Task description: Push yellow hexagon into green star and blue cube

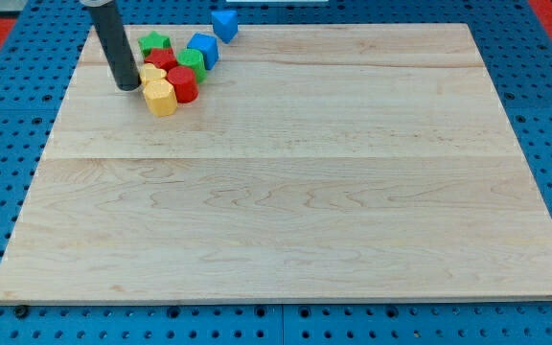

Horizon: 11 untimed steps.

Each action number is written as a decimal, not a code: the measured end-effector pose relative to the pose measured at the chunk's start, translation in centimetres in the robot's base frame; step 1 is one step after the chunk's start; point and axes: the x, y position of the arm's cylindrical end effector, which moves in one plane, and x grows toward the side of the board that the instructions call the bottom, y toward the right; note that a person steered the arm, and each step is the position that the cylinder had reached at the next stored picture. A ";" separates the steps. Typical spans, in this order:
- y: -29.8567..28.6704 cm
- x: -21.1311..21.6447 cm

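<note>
While my tip (127, 87) sits left of yellow hexagon (161, 98), no long axis, tool state n/a.

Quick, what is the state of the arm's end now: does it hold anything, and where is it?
My tip: a bare rod with no gripper, so it holds nothing. It stands at the view's left of the yellow hexagon, close to the block cluster; whether it touches cannot be told.

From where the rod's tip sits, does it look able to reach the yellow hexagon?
Probably yes: my tip sits just left of the yellow hexagon block, nothing visibly between them.
</note>
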 end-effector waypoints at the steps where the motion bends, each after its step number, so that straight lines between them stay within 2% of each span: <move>1: -6.3 -2.2; 4: 2.9 -8.6; 6: 9.0 -6.4; 7: 14.6 -4.9; 8: 15.0 -4.5; 9: 14.6 -0.9; 10: 15.8 8.1; 11: 5.5 8.4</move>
